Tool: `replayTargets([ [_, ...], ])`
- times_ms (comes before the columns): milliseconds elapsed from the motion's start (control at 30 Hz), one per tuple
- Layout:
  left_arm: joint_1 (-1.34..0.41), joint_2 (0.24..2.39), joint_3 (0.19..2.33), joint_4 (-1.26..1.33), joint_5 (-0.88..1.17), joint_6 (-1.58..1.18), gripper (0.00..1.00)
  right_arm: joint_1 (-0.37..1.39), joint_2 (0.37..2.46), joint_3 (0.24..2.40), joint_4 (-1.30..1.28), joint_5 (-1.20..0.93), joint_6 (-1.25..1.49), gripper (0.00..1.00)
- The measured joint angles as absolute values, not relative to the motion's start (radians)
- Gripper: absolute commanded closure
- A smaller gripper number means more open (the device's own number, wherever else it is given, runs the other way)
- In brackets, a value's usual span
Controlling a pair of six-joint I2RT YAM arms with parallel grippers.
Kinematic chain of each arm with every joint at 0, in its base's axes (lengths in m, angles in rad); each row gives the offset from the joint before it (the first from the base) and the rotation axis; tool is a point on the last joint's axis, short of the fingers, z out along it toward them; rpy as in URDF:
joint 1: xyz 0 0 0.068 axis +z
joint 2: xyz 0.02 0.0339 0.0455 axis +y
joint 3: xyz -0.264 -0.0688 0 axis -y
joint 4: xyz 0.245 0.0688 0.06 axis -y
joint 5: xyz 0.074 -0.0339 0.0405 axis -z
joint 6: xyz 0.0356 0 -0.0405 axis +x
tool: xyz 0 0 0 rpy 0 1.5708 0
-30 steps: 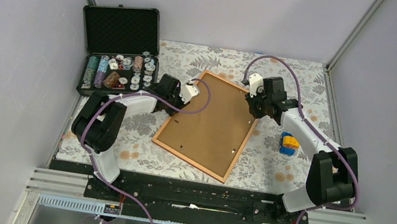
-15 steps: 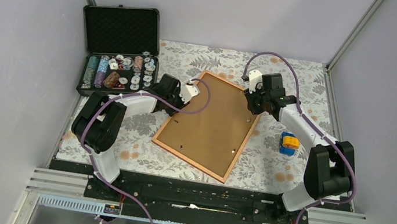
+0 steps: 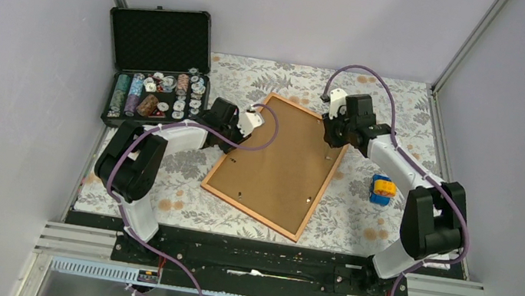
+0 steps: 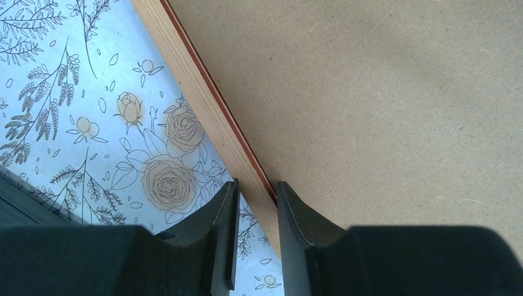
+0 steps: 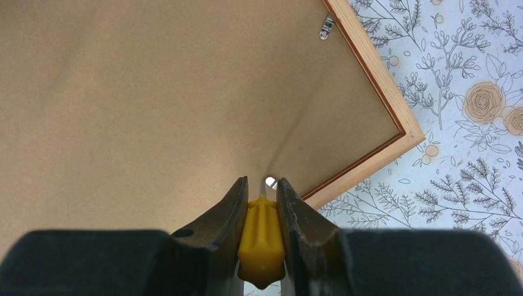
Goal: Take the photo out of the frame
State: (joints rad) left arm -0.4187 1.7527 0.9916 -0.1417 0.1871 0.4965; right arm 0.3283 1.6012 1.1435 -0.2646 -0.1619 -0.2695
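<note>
Frame point(image 3: 274, 167) lay face down. Left gripper point(image 4: 253, 203) pinched its nine-o'clock rail; right gripper point(image 5: 263, 197), nearly closed, gripped a yellow tool point(image 5: 261, 237). Tool slipping off the clip point(image 5: 270, 182) might gouge the backing.

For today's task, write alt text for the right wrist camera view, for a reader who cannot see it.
The right gripper, holding a yellow tool between its fingers, points at a small metal clip on the brown back of the frame, which lies face down near its corner. A second clip sits further along the wooden edge, and the floral tablecloth shows beyond.
</note>
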Motion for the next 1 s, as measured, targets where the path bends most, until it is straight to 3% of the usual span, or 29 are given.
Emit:
replayTargets([
  [433,-0.419,1.763,1.007,-0.16,0.187,0.507,0.82,0.328,1.615,1.166,-0.263,-0.172,-0.259,1.0],
  [633,-0.417,1.844,1.117,-0.201,0.165,0.576,0.79,0.318,1.565,1.24,-0.322,-0.238,-0.218,1.0],
  [833,-0.383,1.95,1.286,-0.271,0.148,0.632,0.52,0.247,1.453,1.275,-0.343,-0.289,-0.193,1.0],
  [1000,-0.366,1.951,1.357,-0.382,0.15,0.619,0.37,0.113,1.4,1.271,-0.379,-0.363,-0.164,1.0],
])
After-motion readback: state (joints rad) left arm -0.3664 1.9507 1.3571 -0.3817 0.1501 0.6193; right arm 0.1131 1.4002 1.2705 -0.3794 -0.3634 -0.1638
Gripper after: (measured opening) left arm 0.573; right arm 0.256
